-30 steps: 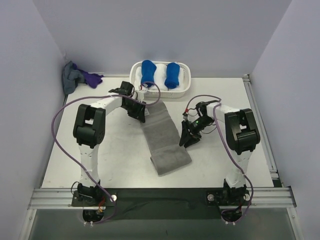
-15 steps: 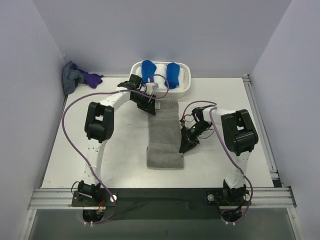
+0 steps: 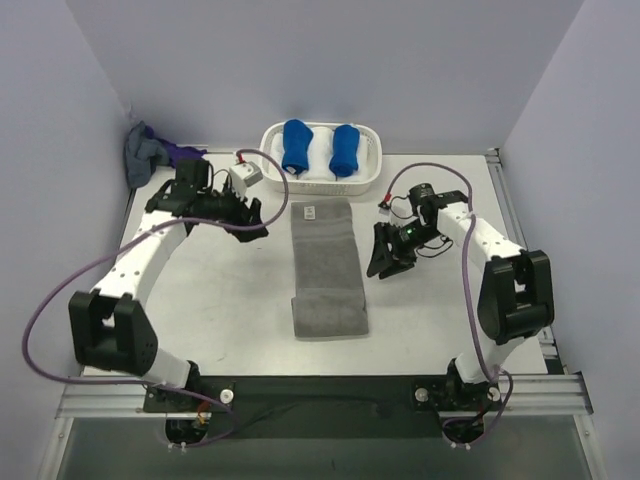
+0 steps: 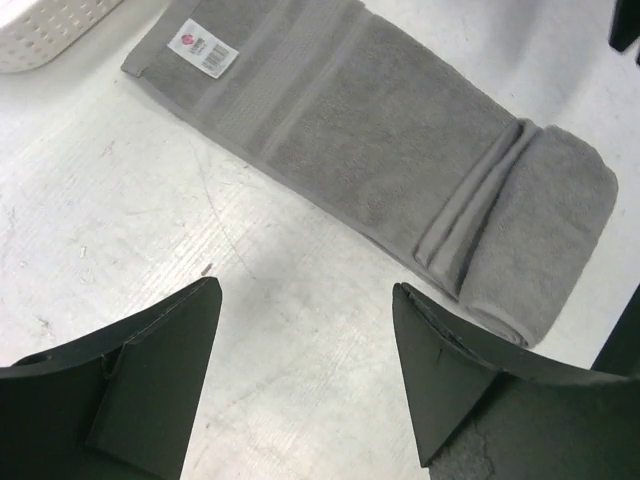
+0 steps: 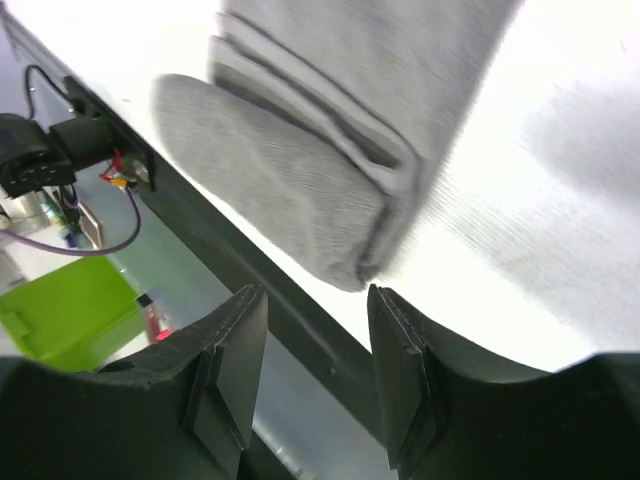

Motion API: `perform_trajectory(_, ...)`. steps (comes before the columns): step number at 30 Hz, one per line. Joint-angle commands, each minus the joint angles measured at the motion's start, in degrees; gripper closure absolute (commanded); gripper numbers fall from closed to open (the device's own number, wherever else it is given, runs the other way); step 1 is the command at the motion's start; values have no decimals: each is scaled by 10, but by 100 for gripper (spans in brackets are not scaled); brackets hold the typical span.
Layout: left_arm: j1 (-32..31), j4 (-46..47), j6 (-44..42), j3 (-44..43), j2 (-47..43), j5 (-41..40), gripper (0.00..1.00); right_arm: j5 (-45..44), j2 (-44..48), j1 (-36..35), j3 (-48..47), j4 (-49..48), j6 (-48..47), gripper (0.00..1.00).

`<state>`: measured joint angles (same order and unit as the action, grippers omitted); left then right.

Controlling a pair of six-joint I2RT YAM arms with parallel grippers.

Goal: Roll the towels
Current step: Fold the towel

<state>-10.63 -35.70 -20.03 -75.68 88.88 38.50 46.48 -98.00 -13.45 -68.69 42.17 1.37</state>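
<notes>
One short turn is all the roll has: the near end of the grey towel (image 3: 328, 270) is curled over on the counter (image 3: 200, 300), between the two sets of fingers. Left fingers (image 4: 140, 390) stand spread and empty off its left edge, right fingers (image 5: 225, 380) parted and empty off its right. Beyond the curl the strip lies flat towards the white basket (image 3: 372, 160), so nearly all the rolling remains.

The grey towel (image 5: 300, 190) lies on the white table (image 5: 520, 230), one end turned over into a thick, rounded roll. To the right of the towel hangs the right claw (image 5: 316, 310), its dark fingers (image 5: 225, 380) apart, gripping nothing. A purple cable (image 5: 90, 245) runs left of the towel.
</notes>
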Motion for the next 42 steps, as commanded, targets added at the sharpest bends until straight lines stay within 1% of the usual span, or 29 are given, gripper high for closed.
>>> perform_trajectory(1,-3,12,-68,82,-69,44,20,42,41,-34,-35,-1,17,55)
perform_trajectory(3,-12,18,-83,112,-113,52,19,52,33,-67,-44,-30,46,52)
perform_trajectory(4,-18,22,-89,140,-125,49,19,36,26,-95,-51,-30,49,52)
perform_trajectory(7,-32,41,-89,177,-153,47,16,23,1,-111,-48,-31,44,49)
perform_trajectory(10,-59,53,-98,199,-151,32,16,-42,-8,-111,-31,-32,20,49)
perform_trajectory(12,-67,63,-93,204,-139,38,16,-88,-16,-112,-24,-35,7,49)
perform_trajectory(16,-74,84,-71,221,-118,52,17,-123,-20,-113,-8,-35,-7,49)
perform_trajectory(17,-75,112,-63,230,-113,49,17,-123,-22,-114,-3,-35,-9,48)
perform_trajectory(19,-78,136,-33,227,-82,51,17,-118,-24,-114,5,-35,-9,48)
perform_trajectory(20,-83,151,-18,218,-66,55,19,-115,-26,-114,7,-36,-8,48)
perform_trajectory(21,-85,157,-1,195,-29,60,21,-112,-28,-114,9,-37,-6,48)
perform_trajectory(22,-86,158,32,180,-9,69,27,-104,-29,-114,13,-39,0,48)
perform_trajectory(23,-90,168,49,167,12,82,30,-98,-33,-114,14,-40,3,49)
perform_trajectory(24,-91,175,83,151,43,88,32,-95,-36,-114,15,-42,6,49)
perform_trajectory(25,-93,186,100,148,58,93,36,-83,-44,-113,13,-43,8,49)
perform_trajectory(26,-98,212,114,145,69,103,38,-77,-48,-114,11,-43,13,50)
perform_trajectory(27,-102,218,134,141,87,106,39,-73,-52,-114,8,-42,14,50)
perform_trajectory(29,-114,239,145,138,105,101,41,-63,-58,-114,8,-40,17,52)
perform_trajectory(32,-122,272,166,147,122,89,41,-59,-65,-114,14,-40,19,52)
perform_trajectory(34,-123,274,179,146,136,80,41,-51,-70,-114,14,-37,20,52)
perform_trajectory(37,-124,265,186,142,162,52,48,-38,-72,-113,10,-31,20,58)
perform_trajectory(38,-124,259,187,141,168,42,49,-39,-72,-113,9,-30,21,64)
perform_trajectory(40,-124,246,182,138,181,35,50,-38,-70,-114,8,-24,17,72)
perform_trajectory(41,-124,242,181,137,186,28,50,-38,-69,-112,11,-22,15,80)
perform_trajectory(42,-124,238,178,136,189,27,51,-39,-66,-112,13,-21,14,86)
